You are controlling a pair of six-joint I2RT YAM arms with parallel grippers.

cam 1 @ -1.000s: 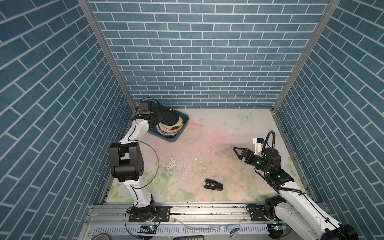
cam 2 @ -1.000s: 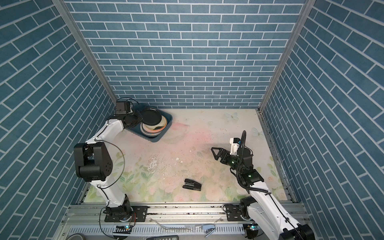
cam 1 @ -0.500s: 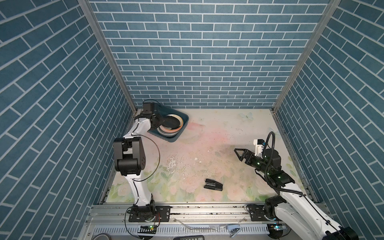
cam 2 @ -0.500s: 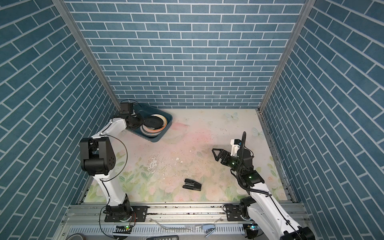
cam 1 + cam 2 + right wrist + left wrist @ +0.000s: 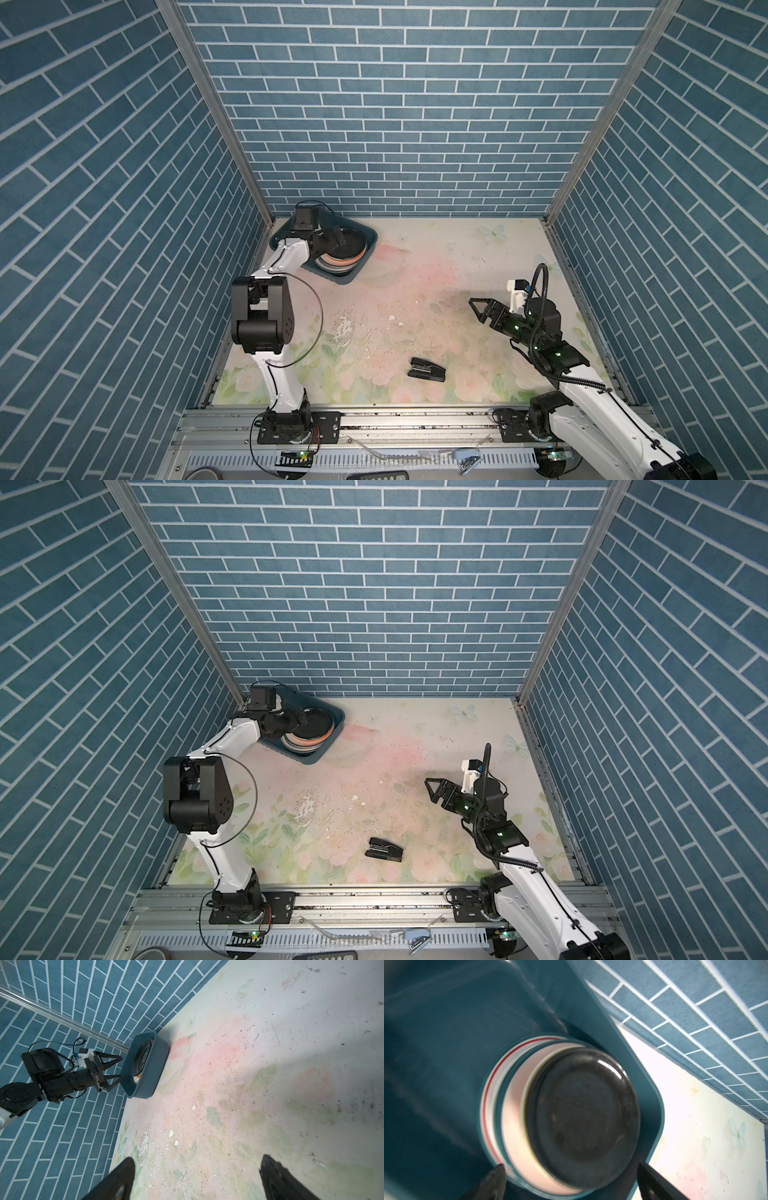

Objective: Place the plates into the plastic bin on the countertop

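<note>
In the teal plastic bin, stacked round plates, glossy black uppermost.

You had the plastic bin showing smooth, glossy teal plastic. The black plate shone glossy but looked faintly scuffed. Your countertop looked matt, speckled and chipped. The base rail was bare brushed metal.
</note>
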